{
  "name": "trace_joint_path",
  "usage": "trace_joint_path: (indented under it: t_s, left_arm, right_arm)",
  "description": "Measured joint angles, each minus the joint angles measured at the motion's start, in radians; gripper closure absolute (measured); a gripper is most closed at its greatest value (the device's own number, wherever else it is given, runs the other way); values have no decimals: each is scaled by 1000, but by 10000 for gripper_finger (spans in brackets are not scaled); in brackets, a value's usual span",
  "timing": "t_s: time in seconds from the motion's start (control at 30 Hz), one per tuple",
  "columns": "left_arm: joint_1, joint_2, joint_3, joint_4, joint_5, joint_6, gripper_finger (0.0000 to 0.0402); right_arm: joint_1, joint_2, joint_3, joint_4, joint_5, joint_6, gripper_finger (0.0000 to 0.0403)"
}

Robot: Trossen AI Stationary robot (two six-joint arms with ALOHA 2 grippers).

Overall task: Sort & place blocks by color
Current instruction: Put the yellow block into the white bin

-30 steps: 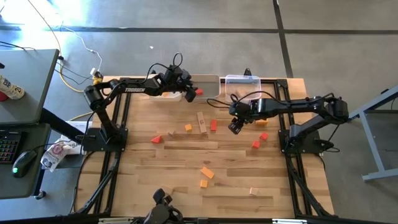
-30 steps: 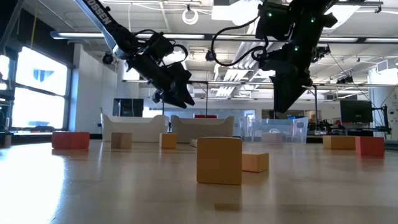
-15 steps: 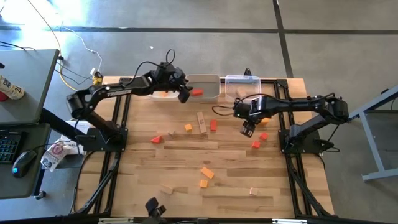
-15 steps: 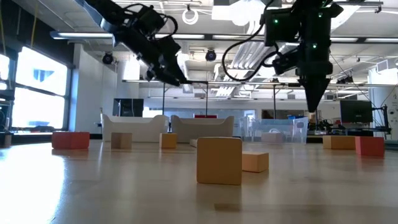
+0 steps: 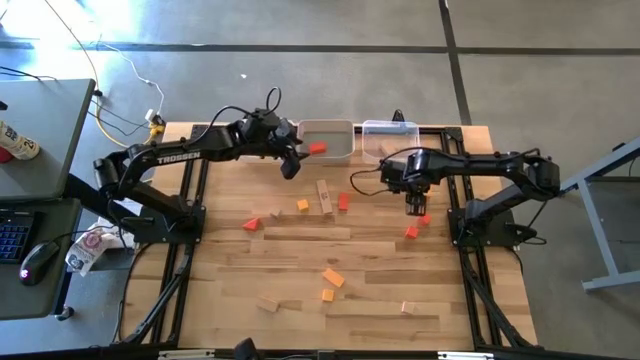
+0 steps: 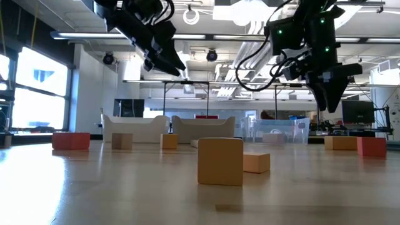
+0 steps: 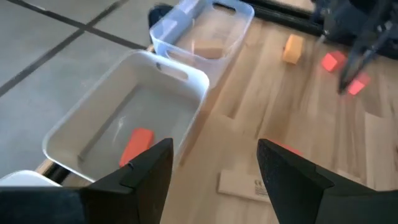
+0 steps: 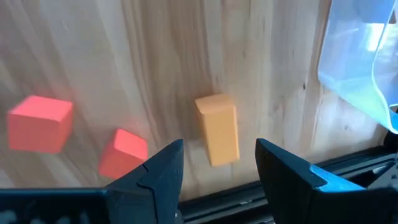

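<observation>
Near edge: a pale block (image 5: 407, 307) lies toward the right side and a second pale block (image 5: 267, 303) toward the left; both are well apart from the grippers.
A little farther: an orange cube (image 5: 327, 295) and just behind it an orange bar (image 5: 333, 277), near the middle of the table (image 5: 230, 270).
Middle, left side: a red wedge (image 5: 251, 224) lies with a small pale piece close beside it.
Middle: an orange piece (image 5: 302, 205), a pale bar (image 5: 324, 196) and a red bar (image 5: 343, 201) lie near each other, not touching.
Middle, right side: a red cube (image 5: 411, 232) and a second red cube (image 5: 424, 218) lie close together, just beside the right gripper.
Right gripper (image 5: 415, 207): it hangs above the right part of the table and points down. Its fingers (image 8: 155, 174) are spread and hold nothing. In the right wrist view an orange block (image 8: 217, 129) lies on the wood under the gap between them.
Left gripper (image 5: 290, 166): it is raised above the table near the far edge, in front of the white bin. Its fingers (image 7: 146, 165) are spread and empty.
Far edge, white bin (image 5: 327, 124): one red block (image 5: 317, 148) lies inside.
Far edge, clear bin (image 5: 390, 126): it stands just to the right of the white bin, and one pale piece (image 7: 208, 48) lies inside.
</observation>
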Motion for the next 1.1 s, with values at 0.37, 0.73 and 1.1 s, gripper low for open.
trace_joint_path:
  t_s: [0.37, 0.73, 1.1]
  left_arm:
    - [-13, 0, 0, -47, -23, 5, 182]
    - [-13, 0, 0, -47, -22, 5, 181]
    - [-13, 1, 0, -47, -22, 5, 181]
  right_arm:
    - [-102, 4, 0, 1, -38, -132, 215]
    - [-145, 186, -1, 19, -44, -204, 191]
    - [-146, 376, -1, 21, -29, -204, 189]
